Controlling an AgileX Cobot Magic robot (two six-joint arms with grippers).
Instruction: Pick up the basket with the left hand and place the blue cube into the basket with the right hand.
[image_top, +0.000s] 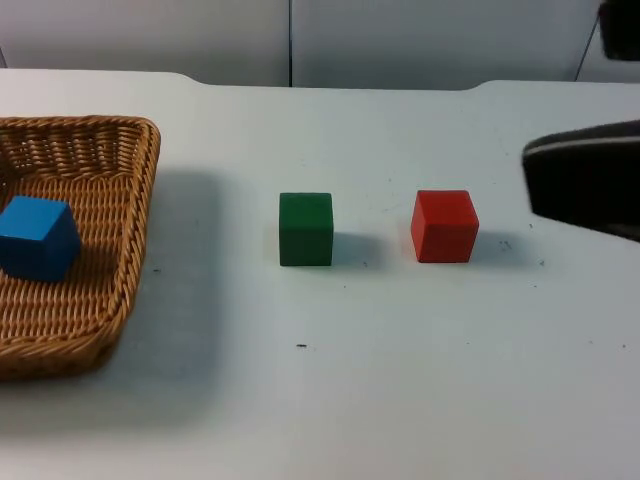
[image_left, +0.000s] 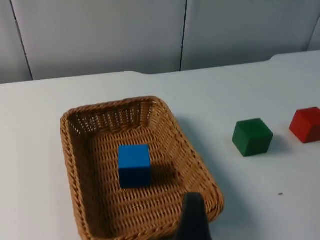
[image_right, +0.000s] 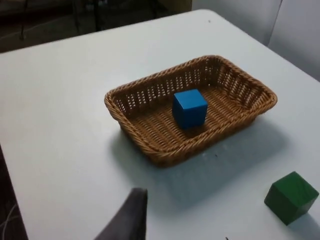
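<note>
The brown wicker basket (image_top: 120, 260) is at the table's left, with the blue cube (image_top: 38, 238) lying inside it. In the left wrist view the whole basket (image_left: 172, 135) and the blue cube (image_left: 134, 165) are seen from some distance. My left gripper (image_left: 192, 220) stands back from the basket's near rim, apart from it. My right gripper (image_top: 590, 180) hovers at the table's right edge, right of the red cube and far from the basket. The right wrist view looks across at the basket (image_right: 150, 142) with the blue cube (image_right: 189, 108), past my right gripper (image_right: 132, 215).
A green cube (image_top: 306, 229) sits mid-table and a red cube (image_top: 444, 226) to its right, about a cube's width apart. The basket throws a broad shadow towards the green cube. The grey partition wall closes the far side.
</note>
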